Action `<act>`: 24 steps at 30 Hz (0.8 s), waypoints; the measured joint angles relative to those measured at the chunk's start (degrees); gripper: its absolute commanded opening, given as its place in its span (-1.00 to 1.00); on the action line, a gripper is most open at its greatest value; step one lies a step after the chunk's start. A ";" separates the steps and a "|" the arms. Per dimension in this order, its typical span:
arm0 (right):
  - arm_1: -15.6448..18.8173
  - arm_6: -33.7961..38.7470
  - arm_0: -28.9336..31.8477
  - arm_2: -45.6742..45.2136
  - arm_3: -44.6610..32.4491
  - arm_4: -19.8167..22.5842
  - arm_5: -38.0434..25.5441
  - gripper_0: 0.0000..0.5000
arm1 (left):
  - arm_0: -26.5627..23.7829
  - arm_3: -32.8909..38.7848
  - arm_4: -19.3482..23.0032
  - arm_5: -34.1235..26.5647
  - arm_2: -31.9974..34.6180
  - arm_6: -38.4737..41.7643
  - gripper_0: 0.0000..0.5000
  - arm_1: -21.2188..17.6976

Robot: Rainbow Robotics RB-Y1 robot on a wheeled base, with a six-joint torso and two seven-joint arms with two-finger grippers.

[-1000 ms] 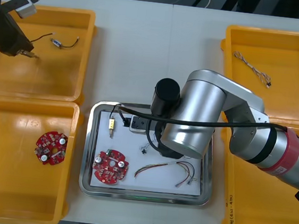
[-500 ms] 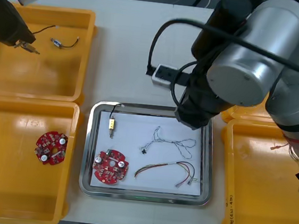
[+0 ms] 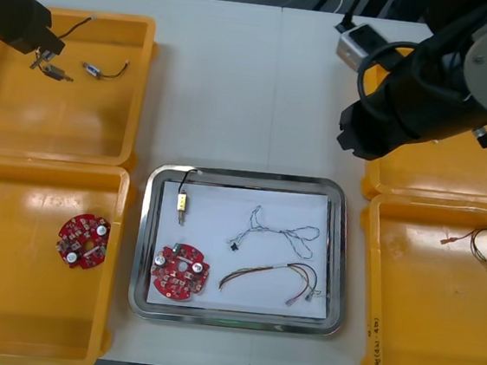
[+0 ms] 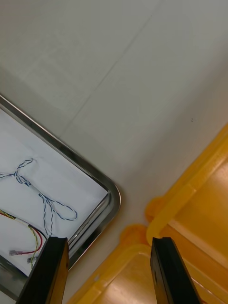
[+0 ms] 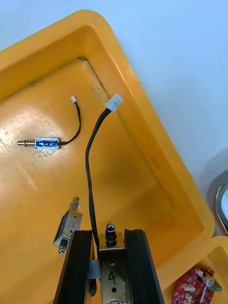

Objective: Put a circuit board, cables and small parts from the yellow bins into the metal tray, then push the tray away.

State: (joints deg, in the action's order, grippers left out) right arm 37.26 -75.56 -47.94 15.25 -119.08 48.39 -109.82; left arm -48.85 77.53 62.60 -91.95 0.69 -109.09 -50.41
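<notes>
My left gripper [image 3: 40, 49] hangs over the far left yellow bin [image 3: 66, 133], shut on a small metal part [image 5: 111, 259]. That part's black cable [image 5: 89, 161] trails off to a white plug. My right gripper [image 4: 109, 273] is open and holds nothing, above the bare table between the metal tray's [image 4: 113, 202] far right corner and the right bins. The white-lined tray [image 3: 143, 242] holds a red circuit board [image 3: 180, 272], a small metal part on a black cable [image 3: 182, 204], a twisted blue and white cable [image 3: 275, 233] and a red and yellow cable [image 3: 274, 275].
One more small metal part lies in the far left bin, and another hangs from the left gripper. A second circuit board [image 3: 83, 240] sits in the near left bin. The near right bin [image 3: 418, 340] holds a cable [image 3: 484, 243]. The right arm [image 3: 437, 81] overhangs the far right bin.
The right arm has left the tray and swung to the far right, with the blue and white cable now lying in the tray. The left gripper has shifted slightly farther back with its part.
</notes>
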 measured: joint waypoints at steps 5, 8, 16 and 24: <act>4.31 4.05 0.83 -4.41 -0.10 3.87 -0.01 1.00 | -0.01 0.18 0.38 -0.36 0.35 0.00 -1.00 -0.28; 5.95 7.33 2.88 -8.28 -0.16 5.04 -0.01 1.00 | -0.01 0.35 0.43 -0.67 0.87 0.00 -1.00 -0.32; 10.29 8.11 12.56 -18.72 -0.41 5.38 -0.01 1.00 | -0.01 0.55 0.85 -0.92 1.18 0.00 -1.00 -0.52; 10.64 8.10 21.86 -29.02 -0.73 5.34 -0.02 1.00 | 0.01 0.57 0.85 -0.96 1.18 0.00 -0.98 -0.56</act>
State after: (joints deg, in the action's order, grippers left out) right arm 47.89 -67.47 -26.08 -13.77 -119.81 53.73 -109.83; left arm -48.84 78.10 63.45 -92.91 1.87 -109.09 -50.97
